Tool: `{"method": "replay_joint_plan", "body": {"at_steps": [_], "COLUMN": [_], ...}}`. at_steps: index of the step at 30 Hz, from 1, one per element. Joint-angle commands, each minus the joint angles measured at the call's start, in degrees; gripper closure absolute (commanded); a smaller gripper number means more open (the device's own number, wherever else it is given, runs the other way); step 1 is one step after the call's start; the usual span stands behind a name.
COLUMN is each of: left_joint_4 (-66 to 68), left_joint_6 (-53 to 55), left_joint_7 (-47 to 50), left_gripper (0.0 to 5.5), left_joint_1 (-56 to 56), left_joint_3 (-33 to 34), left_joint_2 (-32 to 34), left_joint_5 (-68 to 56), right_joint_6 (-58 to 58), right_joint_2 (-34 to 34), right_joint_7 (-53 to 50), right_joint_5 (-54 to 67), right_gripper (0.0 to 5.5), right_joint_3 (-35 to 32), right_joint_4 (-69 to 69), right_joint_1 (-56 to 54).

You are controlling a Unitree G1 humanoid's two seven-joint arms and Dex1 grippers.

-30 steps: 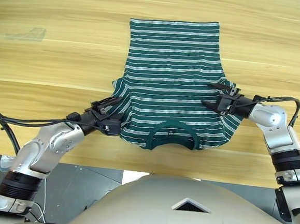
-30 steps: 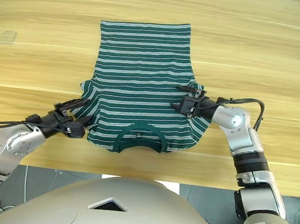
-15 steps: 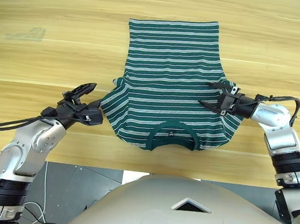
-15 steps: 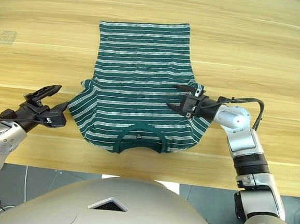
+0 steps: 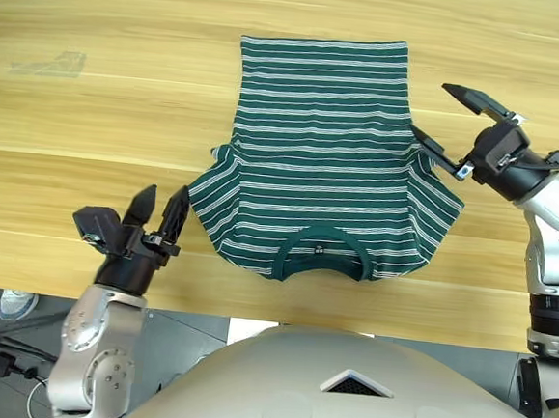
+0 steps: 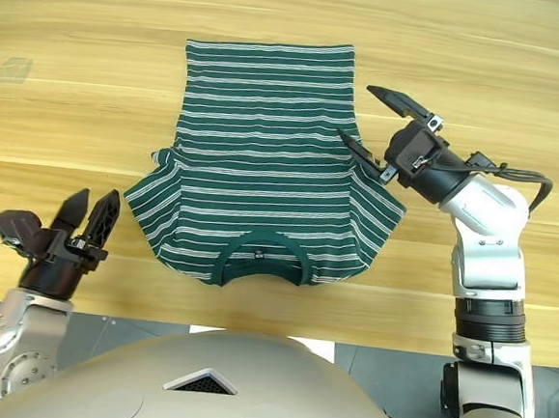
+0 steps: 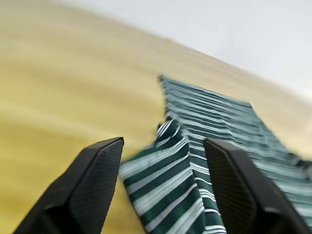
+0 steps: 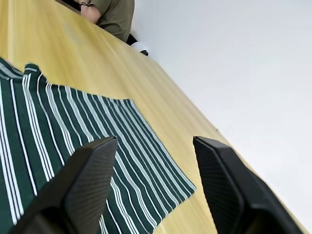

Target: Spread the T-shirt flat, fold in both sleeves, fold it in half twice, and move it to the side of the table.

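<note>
On the worktop, the T-shirt lies flat; the left gripper, open, sits near its left side, and the right gripper, spread wide, is by its right side.

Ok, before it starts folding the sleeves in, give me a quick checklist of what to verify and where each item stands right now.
1. The T-shirt lies flat on the table, collar toward the robot: ok.
2. The left sleeve is spread outward, unfolded: ok.
3. The right sleeve is spread outward, unfolded: ok.
4. The left gripper is open and apart from the cloth: ok.
5. The right gripper is open: ok.
6. Its lower finger is off the shirt's edge: not yet, it hovers over it.
</note>
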Motion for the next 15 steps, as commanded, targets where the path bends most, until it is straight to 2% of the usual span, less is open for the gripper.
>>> {"method": "replay_joint_plan", "body": {"at_steps": [1,6,15], "left_joint_4": [2.65,3.94,7.11], "left_joint_6": [5.37,7.62,6.31], "left_joint_7": [7.51,9.89,10.06], "left_gripper": [2.46,2.46,2.46], "left_joint_1": [-2.34,-3.88,-7.05], "left_joint_3": [-1.99,-2.37,0.77], "left_joint_2": [-6.34,-7.53,-8.31], "left_joint_5": [-5.46,-3.79,-0.8], "right_joint_6": [1.37,0.56,-0.35], "right_joint_2": [0.21,0.15,-0.07], "right_joint_7": [-0.78,-1.18,-1.78], "right_joint_5": [-0.04,-0.78,-1.45], "right_gripper": [2.63,2.63,2.63], "right_joint_3": [-0.67,-0.46,-0.69], "right_joint_4": [-1.24,-0.83,-0.38], "right_joint_1": [0.49,0.23,1.18]}}
